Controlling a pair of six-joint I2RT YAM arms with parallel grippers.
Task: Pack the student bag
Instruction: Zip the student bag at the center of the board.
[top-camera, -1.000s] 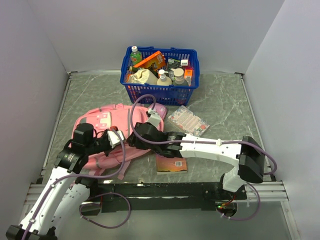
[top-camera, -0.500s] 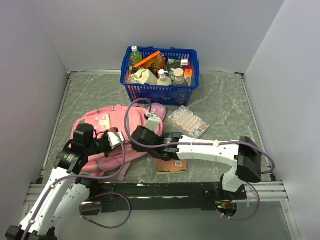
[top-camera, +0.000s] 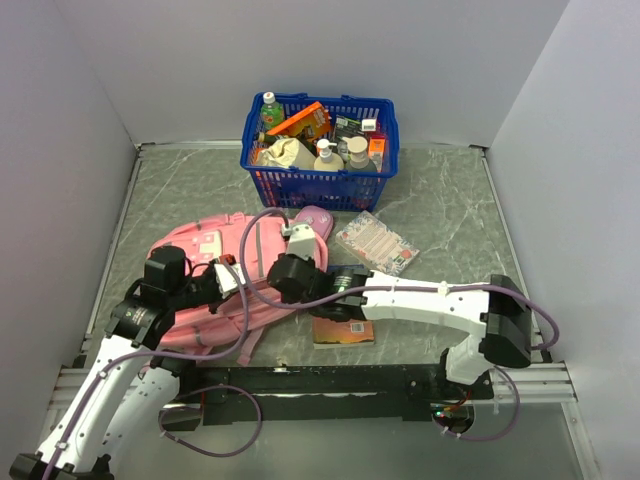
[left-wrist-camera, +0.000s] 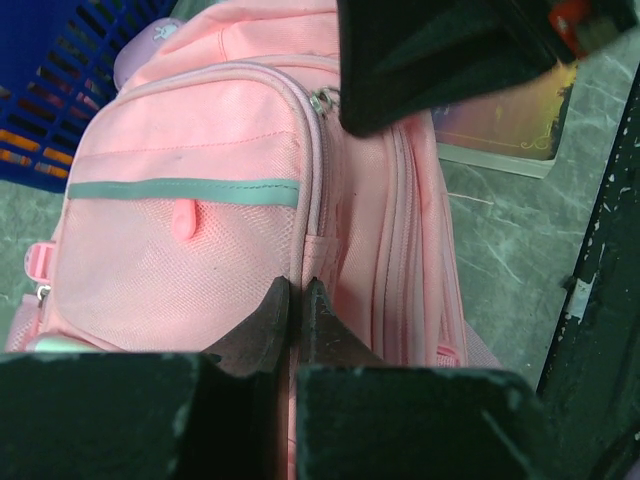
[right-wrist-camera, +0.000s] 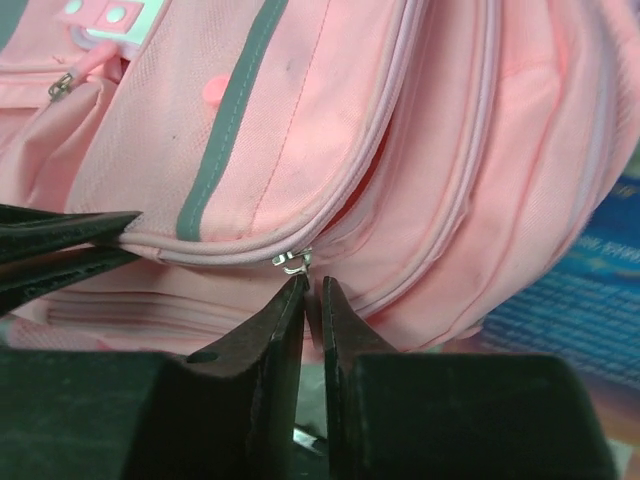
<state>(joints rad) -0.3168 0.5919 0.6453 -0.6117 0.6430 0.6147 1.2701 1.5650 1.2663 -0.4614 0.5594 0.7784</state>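
Right arm (top-camera: 420, 300) leftward over student bag (top-camera: 195, 245)

My white-and-black left arm (top-camera: 110, 370) bent forward, black two-finger left gripper (left-wrist-camera: 298, 287) pinched closed — right arm (top-camera: 420, 298) stretched leftward, right gripper (right-wrist-camera: 312, 287) jaws nearly touching.

my blue basket (top-camera: 318, 178), full of bottles and boxes, stands at the table's (top-camera: 450, 215) back; nearer lie a patterned packet (top-camera: 376, 241), a book (top-camera: 343, 330), a pink case (top-camera: 317, 215).
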